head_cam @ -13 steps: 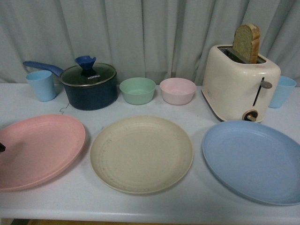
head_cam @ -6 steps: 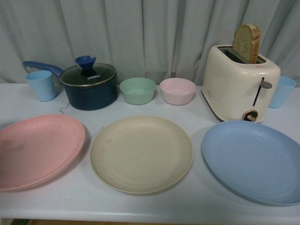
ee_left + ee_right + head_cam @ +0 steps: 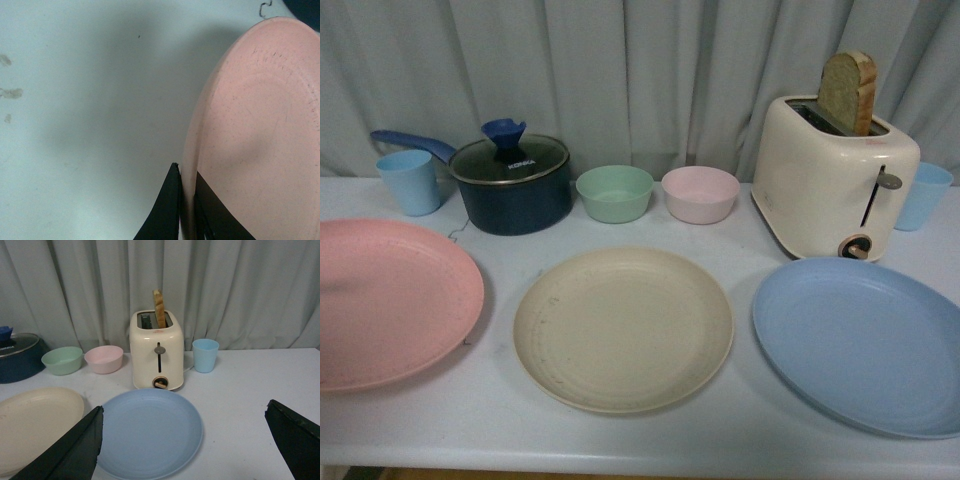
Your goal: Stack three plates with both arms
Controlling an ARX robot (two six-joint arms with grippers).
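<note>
The pink plate (image 3: 385, 300) is at the left of the table, lifted and tilted. The cream-beige plate (image 3: 623, 328) lies flat in the middle and the light blue plate (image 3: 865, 340) lies flat at the right. Neither arm shows in the front view. In the left wrist view my left gripper (image 3: 186, 200) is shut on the rim of the pink plate (image 3: 260, 130), one finger on each face. In the right wrist view my right gripper (image 3: 190, 440) is open and empty, held above and short of the blue plate (image 3: 150, 432); the cream plate (image 3: 35, 425) lies beside it.
Behind the plates stand a blue cup (image 3: 408, 182), a dark pot with glass lid (image 3: 512, 180), a green bowl (image 3: 613, 193), a pink bowl (image 3: 699, 193), a cream toaster with bread (image 3: 832, 175) and another blue cup (image 3: 923, 195). A grey curtain hangs behind the table.
The pink plate has risen off the table and shifted left, its far rim now higher in the front view. The other two plates have not moved.
</note>
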